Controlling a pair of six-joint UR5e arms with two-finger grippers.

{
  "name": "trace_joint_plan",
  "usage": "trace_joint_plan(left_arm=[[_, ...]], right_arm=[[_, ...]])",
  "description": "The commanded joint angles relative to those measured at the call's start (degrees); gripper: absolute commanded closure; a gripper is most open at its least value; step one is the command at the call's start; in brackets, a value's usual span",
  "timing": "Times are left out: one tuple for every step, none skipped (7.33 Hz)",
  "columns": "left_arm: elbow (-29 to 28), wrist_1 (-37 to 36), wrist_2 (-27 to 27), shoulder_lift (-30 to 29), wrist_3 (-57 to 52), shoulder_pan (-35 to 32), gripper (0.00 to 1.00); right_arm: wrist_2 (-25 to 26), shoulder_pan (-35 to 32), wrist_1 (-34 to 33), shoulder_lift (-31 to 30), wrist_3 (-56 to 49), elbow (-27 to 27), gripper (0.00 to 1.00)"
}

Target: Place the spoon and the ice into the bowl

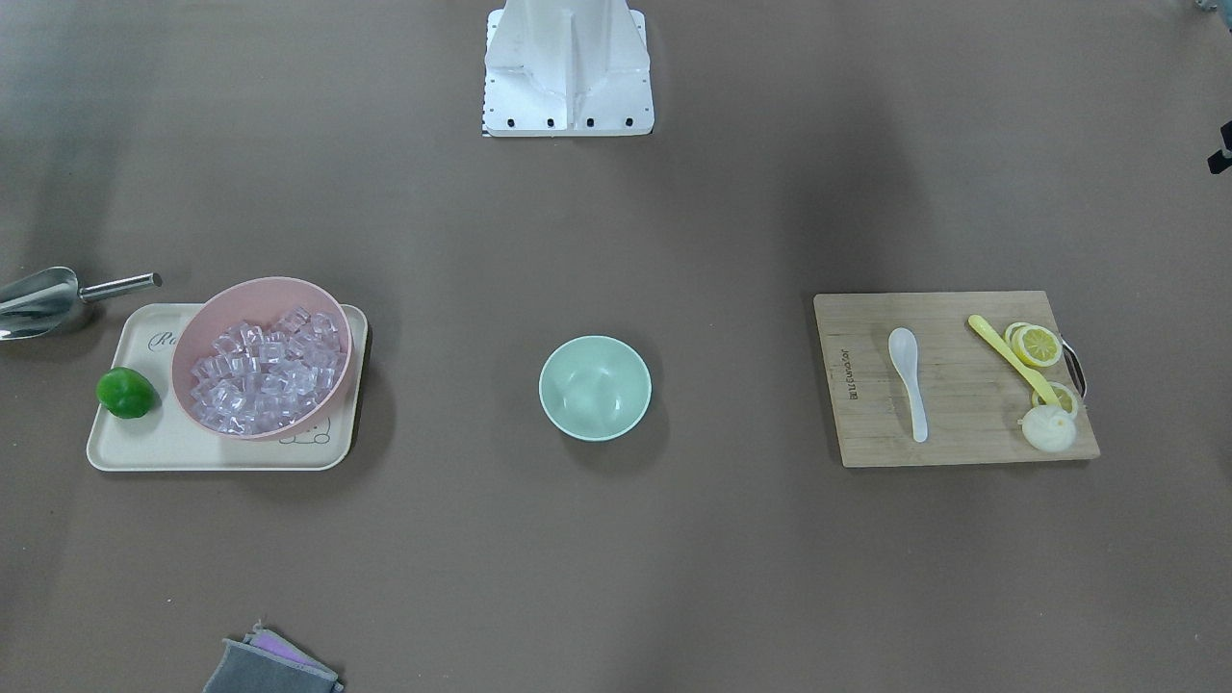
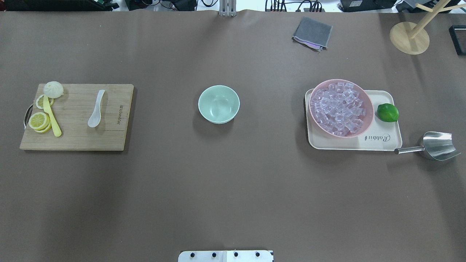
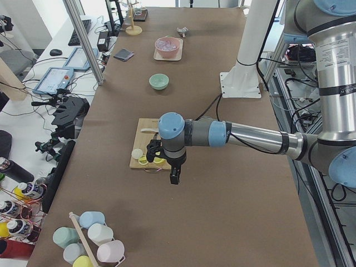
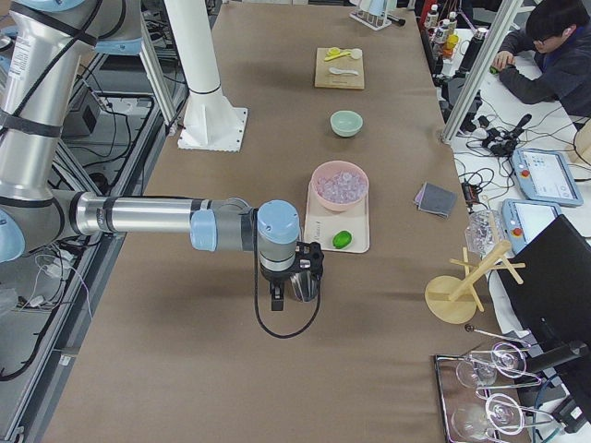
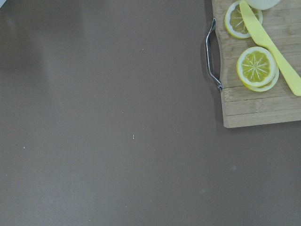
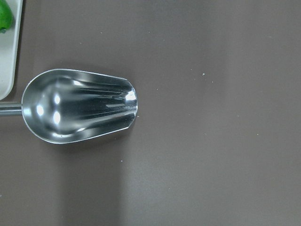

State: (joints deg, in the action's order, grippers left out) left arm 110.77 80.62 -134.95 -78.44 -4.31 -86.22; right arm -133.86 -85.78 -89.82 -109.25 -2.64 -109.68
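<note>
I can't tell opening of left gripper (image 3: 173, 177), right gripper (image 4: 277, 297); both are empty. Risks: glossy white spoon (image 2: 96, 113) skidding across cutting board (image 2: 76, 140) under pinch; slick ice cube (image 2: 340, 109) squirting past mint-green bowl (image 2: 218, 104).

Soft, even overhead light filled every view. Below the right gripper (image 4: 276, 297), the metal scoop (image 6: 80, 106) carried small bright glare spots, and a faint dark band lay beside it. Broad soft shadows crossed the table (image 1: 616, 539). Focus was sharp throughout.
</note>
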Motion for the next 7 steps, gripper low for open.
trace_joint_plan(left_arm=[[-0.11,-0.12,0.48,-0.14,0.00,0.18,0.02],[-0.03,0.06,0.05,-0.05,0.00,0.09,0.02],[0.06,0.06,0.04,-0.14,0.00,0.09,0.02],[0.06,0.23,0.04,-0.14,0.00,-0.08,0.02],[0.32,0.41,-0.05,-0.14,0.00,-0.08,0.02],[0.85,0.50,0.13,-0.05,0.00,-0.17,0.02],[0.77,0.50,0.39,-0.05,0.26,-0.17,0.02]], right_arm=[[0.00,0.00,0.00,0.09,0.09,-0.09,0.00],[0.00,0.00,0.00,0.09,0.18,-0.35,0.00],[0.00,0.00,0.00,0.27,0.18,-0.27,0.00],[0.09,-0.44,0.00,0.18,0.18,-0.44,0.00],[0.35,-0.53,-0.09,0.18,0.26,-0.09,0.00],[0.26,-1.75,-0.09,0.53,0.18,-0.35,0.00],[0.09,-2.72,0.00,0.88,0.09,-0.35,0.00]])
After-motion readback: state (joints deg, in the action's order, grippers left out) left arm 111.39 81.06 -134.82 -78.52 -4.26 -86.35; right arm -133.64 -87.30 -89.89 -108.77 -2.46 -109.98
